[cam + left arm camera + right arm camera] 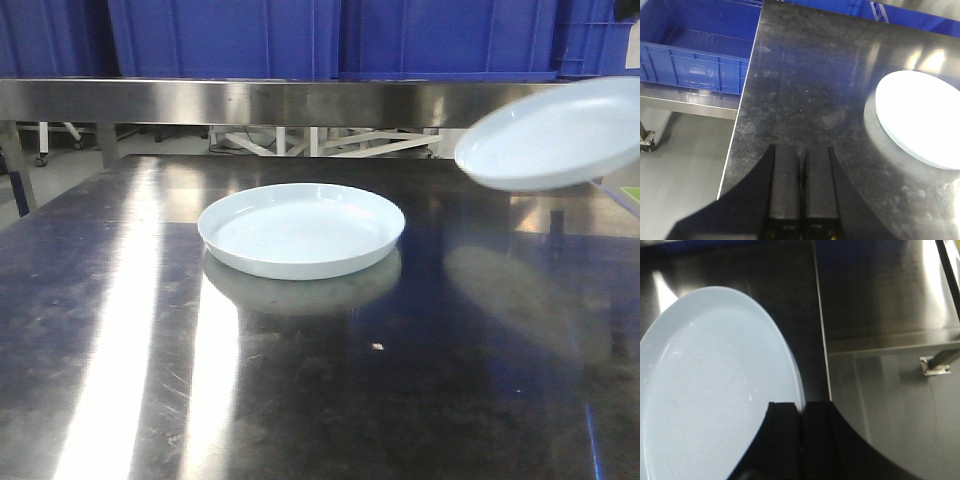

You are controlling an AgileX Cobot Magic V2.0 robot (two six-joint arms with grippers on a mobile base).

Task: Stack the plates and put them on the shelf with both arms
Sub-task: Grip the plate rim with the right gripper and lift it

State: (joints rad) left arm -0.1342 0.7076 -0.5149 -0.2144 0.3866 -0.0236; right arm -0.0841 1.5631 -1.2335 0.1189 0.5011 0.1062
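In the front view, the resting plate (300, 230) is lying flat at the centre of the frame on the dark steel tabletop (120, 330), with its reflection showing beneath it. The lifted plate (555, 135) is hanging in the air at the right edge of the frame. It is tilted, clear of the table and apart from the other plate.

The right wrist view explains why. The right gripper (801, 410), at the bottom centre of the frame, is pinching the lifted plate's rim, with its fingers clamped close on the thin edge. Held by one side only, the plate is probably tilting under its own weight.

In the left wrist view, the left gripper (801, 152) is hovering over bare tabletop at the bottom centre, fingers pressed together and holding nothing. The resting plate is showing at the right of that frame.

The shelf rail (250, 100) is running across the top of the front view, with blue crates (220, 35) above it. Neither plate is on the shelf yet. The stacking appears to be under way, with the lifted plate seemingly on its way to the resting one.
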